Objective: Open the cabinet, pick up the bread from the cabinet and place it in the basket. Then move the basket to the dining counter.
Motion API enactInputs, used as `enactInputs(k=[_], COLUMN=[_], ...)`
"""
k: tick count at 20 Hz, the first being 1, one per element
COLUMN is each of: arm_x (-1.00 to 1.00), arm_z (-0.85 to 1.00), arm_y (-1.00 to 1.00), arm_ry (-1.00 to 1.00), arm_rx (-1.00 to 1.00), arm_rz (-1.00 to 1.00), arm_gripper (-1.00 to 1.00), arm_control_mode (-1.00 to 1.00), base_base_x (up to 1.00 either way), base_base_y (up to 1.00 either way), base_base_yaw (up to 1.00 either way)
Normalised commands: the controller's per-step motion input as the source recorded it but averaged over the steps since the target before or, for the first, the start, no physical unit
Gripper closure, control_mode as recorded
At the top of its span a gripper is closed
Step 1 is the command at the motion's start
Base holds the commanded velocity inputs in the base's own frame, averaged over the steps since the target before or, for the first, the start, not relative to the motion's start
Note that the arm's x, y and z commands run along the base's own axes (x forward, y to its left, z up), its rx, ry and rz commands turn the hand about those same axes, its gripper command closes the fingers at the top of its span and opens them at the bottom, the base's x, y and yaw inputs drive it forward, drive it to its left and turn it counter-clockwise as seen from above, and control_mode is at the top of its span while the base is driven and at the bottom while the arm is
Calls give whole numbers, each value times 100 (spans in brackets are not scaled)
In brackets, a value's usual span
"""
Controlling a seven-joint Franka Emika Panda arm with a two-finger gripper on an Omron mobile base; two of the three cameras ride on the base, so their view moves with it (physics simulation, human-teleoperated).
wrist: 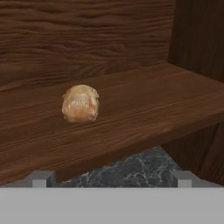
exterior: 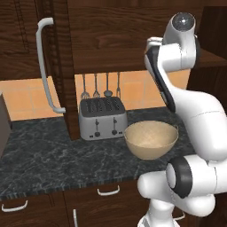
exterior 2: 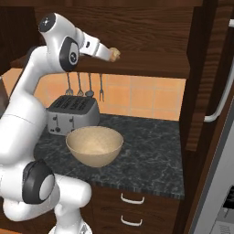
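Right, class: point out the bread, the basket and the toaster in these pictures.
bread (wrist: 80, 103): hand view, middle of the bun on the cabinet shelf.
basket (exterior: 151, 146): left base view, front of its outer wall.
toaster (exterior: 103, 125): left base view, its silver front face.

I see soft, even light with no hard shadows. A small shine sits on my arm (exterior: 183, 20). Everything looks a bit fuzzy.
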Motion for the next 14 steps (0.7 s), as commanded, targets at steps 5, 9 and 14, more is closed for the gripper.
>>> enactInputs(k=[5,9,14], arm_x=[68,67,58], arm_z=[-2,-13,-17], arm_y=[0,-11,-3], arm_ry=[0,1,6], arm_rx=[0,0,0], arm_rz=[6,9,5], arm_gripper=[-100,-100,-100], arm_control_mode=[-100,-100,-100], base_base_x=[0,0,0], base_base_y=[0,0,0], base_base_yaw=[0,0,0])
